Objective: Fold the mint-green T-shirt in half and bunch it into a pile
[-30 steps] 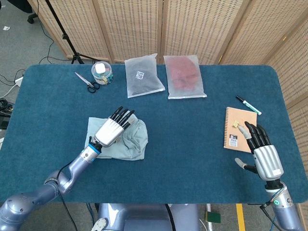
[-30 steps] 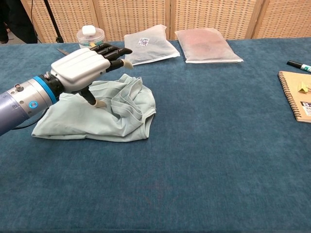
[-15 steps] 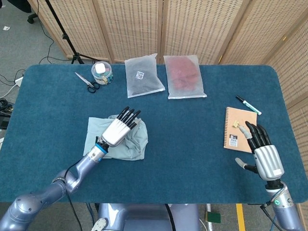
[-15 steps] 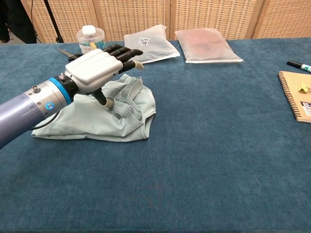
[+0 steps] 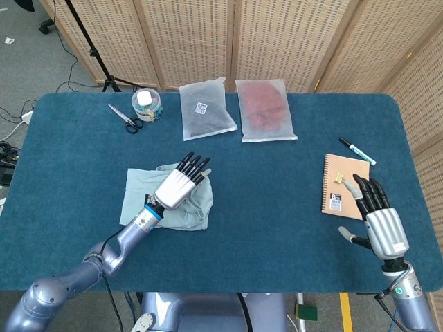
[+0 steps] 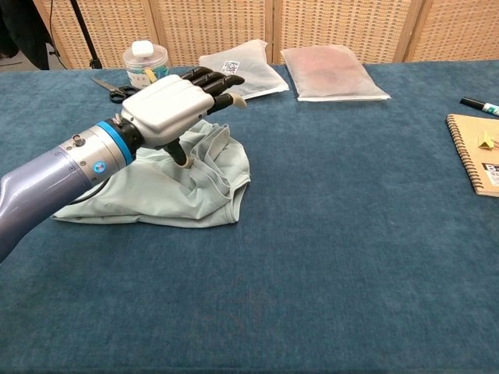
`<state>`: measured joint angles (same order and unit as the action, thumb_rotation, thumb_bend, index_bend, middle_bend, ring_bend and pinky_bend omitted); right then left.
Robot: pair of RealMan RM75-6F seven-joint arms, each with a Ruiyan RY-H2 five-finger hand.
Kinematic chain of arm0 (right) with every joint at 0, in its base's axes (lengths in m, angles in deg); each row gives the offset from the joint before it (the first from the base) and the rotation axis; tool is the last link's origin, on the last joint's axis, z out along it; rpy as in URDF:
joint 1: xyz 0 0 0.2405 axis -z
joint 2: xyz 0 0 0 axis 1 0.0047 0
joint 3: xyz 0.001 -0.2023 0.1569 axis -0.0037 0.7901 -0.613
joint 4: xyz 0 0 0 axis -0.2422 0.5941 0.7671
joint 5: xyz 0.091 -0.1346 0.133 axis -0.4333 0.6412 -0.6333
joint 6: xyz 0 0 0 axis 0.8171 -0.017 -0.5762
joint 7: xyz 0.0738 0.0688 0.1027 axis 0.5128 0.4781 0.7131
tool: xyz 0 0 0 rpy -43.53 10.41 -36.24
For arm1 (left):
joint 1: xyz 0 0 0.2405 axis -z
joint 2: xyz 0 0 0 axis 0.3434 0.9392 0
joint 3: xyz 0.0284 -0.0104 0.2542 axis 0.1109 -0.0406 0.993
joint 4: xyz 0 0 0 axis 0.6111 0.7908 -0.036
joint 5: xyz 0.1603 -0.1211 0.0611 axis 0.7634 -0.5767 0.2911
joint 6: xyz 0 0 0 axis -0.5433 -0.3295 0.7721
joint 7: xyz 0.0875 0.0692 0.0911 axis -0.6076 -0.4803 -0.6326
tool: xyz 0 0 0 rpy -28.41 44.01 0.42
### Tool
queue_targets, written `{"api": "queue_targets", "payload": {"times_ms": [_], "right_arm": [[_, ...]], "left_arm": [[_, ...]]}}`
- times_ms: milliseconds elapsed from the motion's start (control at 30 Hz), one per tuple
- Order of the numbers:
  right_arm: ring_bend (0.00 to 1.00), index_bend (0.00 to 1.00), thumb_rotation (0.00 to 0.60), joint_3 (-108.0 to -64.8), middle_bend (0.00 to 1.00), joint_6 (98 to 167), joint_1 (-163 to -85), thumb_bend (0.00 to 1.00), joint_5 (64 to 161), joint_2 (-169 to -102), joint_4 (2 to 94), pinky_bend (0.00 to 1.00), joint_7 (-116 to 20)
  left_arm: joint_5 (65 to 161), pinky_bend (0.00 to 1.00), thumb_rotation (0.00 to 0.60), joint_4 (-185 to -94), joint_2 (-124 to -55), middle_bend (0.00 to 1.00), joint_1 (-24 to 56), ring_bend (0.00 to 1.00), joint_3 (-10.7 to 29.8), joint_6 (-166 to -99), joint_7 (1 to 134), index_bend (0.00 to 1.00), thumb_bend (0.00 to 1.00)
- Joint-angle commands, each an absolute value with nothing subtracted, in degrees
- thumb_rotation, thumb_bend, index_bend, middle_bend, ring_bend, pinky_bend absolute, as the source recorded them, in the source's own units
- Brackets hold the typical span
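- The fingers [image 6: 210, 78] of the left hand [image 6: 168, 105] are stretched out straight and a little apart. They hold nothing. The thumb points down and its tip touches the shirt.
- The left hand hangs over the right part of the mint-green shirt [image 6: 156, 191], palm down. From above, the left hand [image 5: 178, 187] covers the middle and right side of the shirt [image 5: 135, 197].
- The shirt lies on the left half of the blue table [image 5: 263, 207], about midway between the front and back edges. It looks folded over already, because it is a small, thick shape with two layers at the edge. The right side is wrinkled and pushed up a bit.
- So the fold looks done. The bunching looks only started. The left side is flat and needs to be pushed in to make a pile.
- The right hand [image 5: 377, 221] is far away, at the right front of the table, just beside a notebook [image 5: 342, 185]. Its fingers are open and hold nothing. A pen [image 5: 356, 151] lies near the notebook.
- At the back of the table are two plastic bags [image 5: 206, 108], a little jar [image 5: 147, 105] and scissors [image 5: 124, 117].
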<state>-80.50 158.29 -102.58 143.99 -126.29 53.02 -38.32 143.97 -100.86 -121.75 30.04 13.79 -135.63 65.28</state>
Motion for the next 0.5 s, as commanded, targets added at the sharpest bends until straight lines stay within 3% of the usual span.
{"api": "queue_targets", "payload": {"times_ms": [33, 500], "right_arm": [[0.00, 0.00, 0.600, -80.55, 0.00, 158.28, -102.59, 0.16, 143.93, -126.26, 53.03, 0.00, -38.24], [0.00, 0.00, 0.600, -80.62, 0.00, 158.17, -102.60, 0.16, 143.74, -125.95, 53.16, 0.00, -37.65]], "left_arm": [[144.09, 0.00, 0.600, -100.87, -122.03, 0.00, 30.34, 0.00, 13.80, -135.69, 65.06, 0.00, 0.02], [143.53, 0.00, 0.600, -100.38, -124.19, 0.00, 32.66, 0.00, 12.85, -134.79, 63.27, 0.00, 0.02]]}}
